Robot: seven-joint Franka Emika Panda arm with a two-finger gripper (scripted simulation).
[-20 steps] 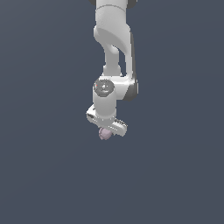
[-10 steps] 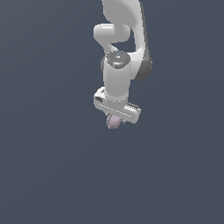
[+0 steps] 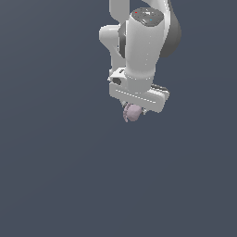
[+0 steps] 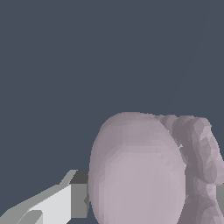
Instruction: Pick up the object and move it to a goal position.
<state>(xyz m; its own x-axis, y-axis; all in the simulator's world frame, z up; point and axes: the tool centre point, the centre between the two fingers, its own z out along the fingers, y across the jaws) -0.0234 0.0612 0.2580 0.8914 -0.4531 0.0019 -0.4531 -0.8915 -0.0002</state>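
The object (image 3: 132,112) is a small pale pinkish-mauve lump, smooth and rounded on one side, with a bumpy, lobed ridge along the other. It hangs just under the white gripper (image 3: 134,111), whose jaws are clamped on it, one finger (image 4: 65,202) pressed against its flank.

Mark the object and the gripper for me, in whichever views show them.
object (image 3: 133,113), exterior view, on its rounded pale body under the hand.
object (image 4: 135,170), wrist view, on the smooth front lobe.
gripper (image 3: 134,111), exterior view, between the fingertips, shut on the object.
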